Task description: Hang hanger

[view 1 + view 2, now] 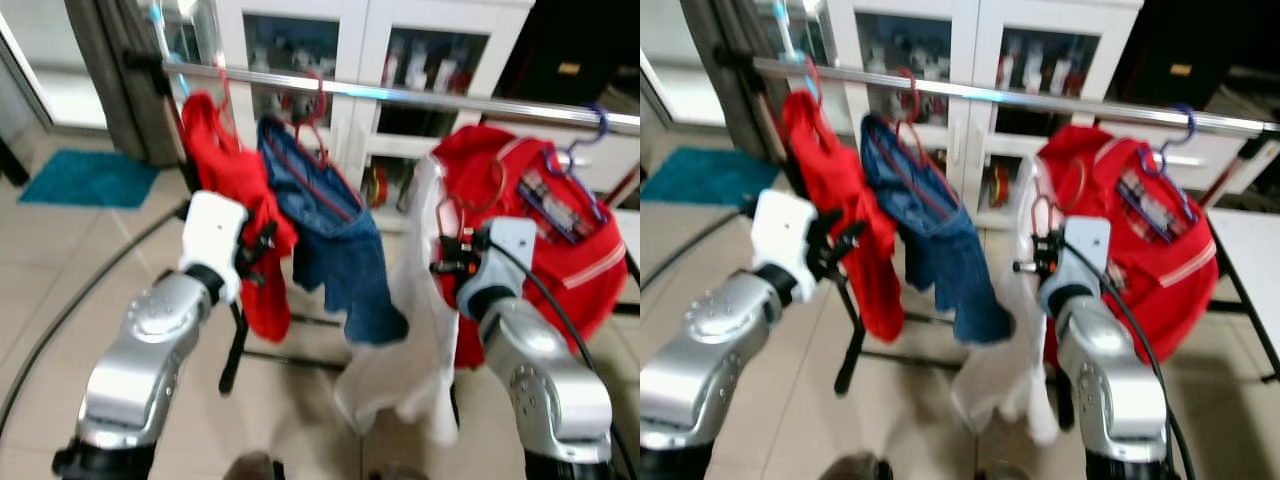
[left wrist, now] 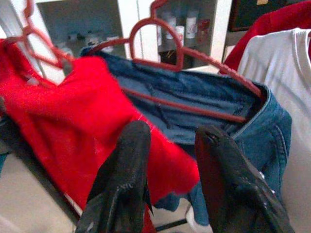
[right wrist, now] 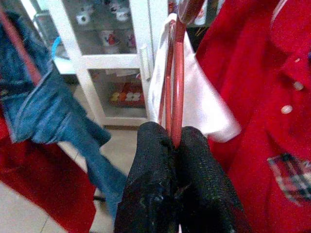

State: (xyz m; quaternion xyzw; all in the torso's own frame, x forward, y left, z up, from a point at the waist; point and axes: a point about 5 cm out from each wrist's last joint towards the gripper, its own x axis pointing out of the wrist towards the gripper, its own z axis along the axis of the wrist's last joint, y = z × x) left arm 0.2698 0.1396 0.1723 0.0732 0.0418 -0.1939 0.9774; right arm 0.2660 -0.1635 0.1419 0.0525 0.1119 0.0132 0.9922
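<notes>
Across the upper part of the frame runs a shiny metal clothes rail (image 1: 420,97), crowded with laundry in front of a white glass-door cabinet (image 1: 370,40). From left to right hang a bright red fleece garment (image 1: 232,190), a pair of blue denim jeans (image 1: 340,240) draped on a red plastic hanger (image 2: 180,53) hooked over the rail, and a large red polo shirt with plaid trim (image 1: 545,230) on a purple hanger (image 1: 585,140). A teal floor mat (image 1: 88,178) lies on the beige tiles at far left, beside a grey curtain (image 1: 120,70).

At centre right, below the rail, the right gripper (image 3: 176,141) has its two black fingers pinched tight around the thin red wire of a second hanger (image 3: 176,73), which carries a white T-shirt (image 1: 415,330). That hanger's hook sits just beneath the rail, close against the red polo shirt, with the white cloth trailing down toward the floor.

At centre left, the left gripper (image 2: 167,145) is raised toward the red fleece and jeans, its fingers (image 2: 124,174) spread apart and holding nothing, with the red fabric showing in the gap between them.
</notes>
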